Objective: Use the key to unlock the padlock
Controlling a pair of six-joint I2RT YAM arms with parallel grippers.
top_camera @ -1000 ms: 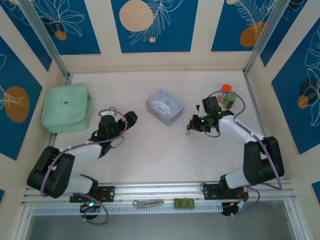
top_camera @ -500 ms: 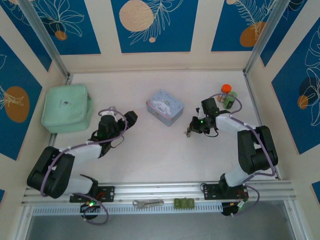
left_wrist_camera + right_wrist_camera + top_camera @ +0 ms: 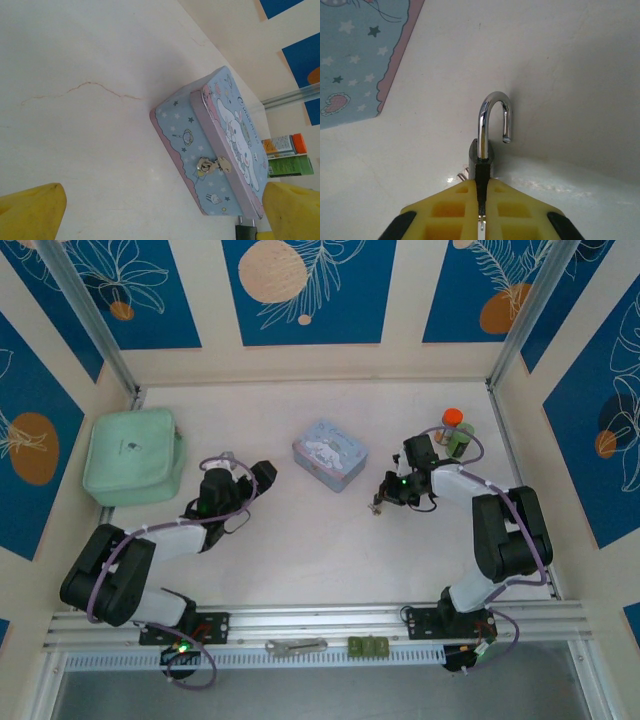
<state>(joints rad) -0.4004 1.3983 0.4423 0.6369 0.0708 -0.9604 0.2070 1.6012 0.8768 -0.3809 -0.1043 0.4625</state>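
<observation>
The padlock (image 3: pixel 480 156) is pinched by its dark body in the right gripper (image 3: pixel 481 187), whose yellow fingers are closed tight on it. Its silvery shackle (image 3: pixel 492 117) rises above them with one leg hanging free of the body. It sits low over the table (image 3: pixel 300 540), right of the blue tin (image 3: pixel 330 453) and a little nearer the arm bases, apart from the tin. Left of the tin, the left gripper (image 3: pixel 263 474) faces it with fingers spread wide, holding nothing — the tin's latch (image 3: pixel 212 165) shows between them.
</observation>
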